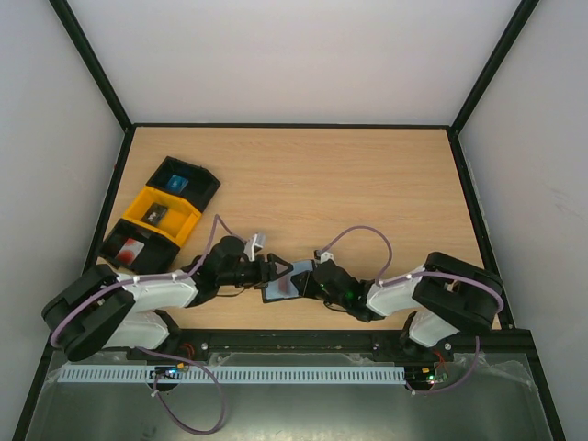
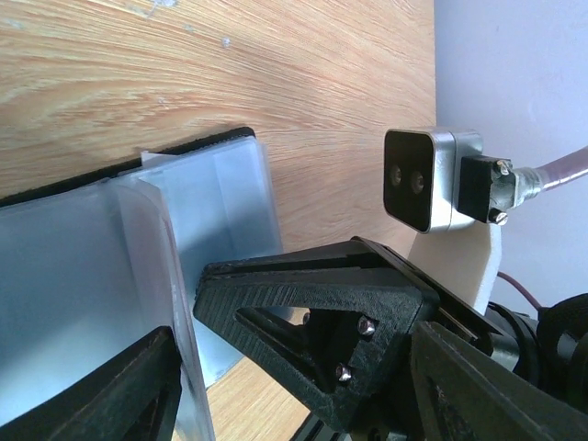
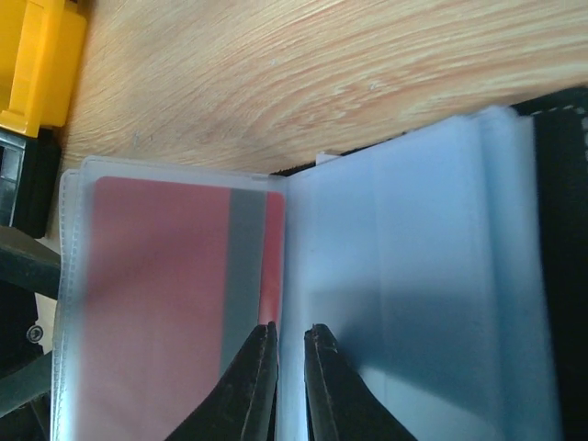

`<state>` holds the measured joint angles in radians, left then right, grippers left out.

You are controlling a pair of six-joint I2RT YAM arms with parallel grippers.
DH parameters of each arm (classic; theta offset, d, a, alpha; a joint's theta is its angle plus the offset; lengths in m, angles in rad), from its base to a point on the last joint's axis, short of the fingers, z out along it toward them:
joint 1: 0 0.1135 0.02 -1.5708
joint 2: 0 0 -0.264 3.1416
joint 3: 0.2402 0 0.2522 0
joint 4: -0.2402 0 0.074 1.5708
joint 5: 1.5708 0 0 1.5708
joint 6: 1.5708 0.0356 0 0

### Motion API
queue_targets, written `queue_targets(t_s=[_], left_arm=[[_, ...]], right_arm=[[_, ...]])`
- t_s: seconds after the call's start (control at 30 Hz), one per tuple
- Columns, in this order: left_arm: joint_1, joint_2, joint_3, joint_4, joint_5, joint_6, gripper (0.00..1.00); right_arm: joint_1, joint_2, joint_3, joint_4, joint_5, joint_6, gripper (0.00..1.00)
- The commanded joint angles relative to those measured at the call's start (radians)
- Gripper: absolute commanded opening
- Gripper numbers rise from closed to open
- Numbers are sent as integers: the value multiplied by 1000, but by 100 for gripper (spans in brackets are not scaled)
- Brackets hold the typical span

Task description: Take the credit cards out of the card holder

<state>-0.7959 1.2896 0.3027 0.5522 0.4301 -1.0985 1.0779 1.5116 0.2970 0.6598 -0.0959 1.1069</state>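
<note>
Your card holder [image 1: 280,289] lies open on the woodgrain counter [image 1: 349,184], frosted plastic sleeves [image 3: 413,257] fanned, a red card [image 3: 156,294] with a grey stripe tucked in one. Your left jaws stand wide around a sleeve; the right jaws nearly meet at the fold, grip unclear.

I see a red plastic card [image 3: 156,303], grey-striped, behind the flat black card holder [image 3: 413,276]'s pale-blue clear sleeves; the wooden table [image 3: 322,73] is pale and grained.

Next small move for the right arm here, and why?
Probably close the right gripper on the red card at its fold-side edge. The card sits fully inside a clear sleeve of the open card holder, and the barely parted tips straddle that edge.
</note>
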Motion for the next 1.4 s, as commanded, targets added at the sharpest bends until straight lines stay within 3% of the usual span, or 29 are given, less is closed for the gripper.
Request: queue_targets(t_s=[0.0,0.47,0.93,1.13,1.37], left_arm=[[-14,6,33,-3,-16,9,69],[-16,-162,44,-271,-203,70,66],[-15,-197,38,-304,-224,75,67],[-15,-187,29,-290,-225,75,75],[-15,-154,30,-247,-209,87,82]], right_arm=[[3,-49,-17,-74,65,-29,11],[2,-15,19,8,-68,-59,15],[2,55,48,-99,-21,-59,11],[2,71,47,-121,8,-61,3],[2,99,39,-95,3,-54,2]])
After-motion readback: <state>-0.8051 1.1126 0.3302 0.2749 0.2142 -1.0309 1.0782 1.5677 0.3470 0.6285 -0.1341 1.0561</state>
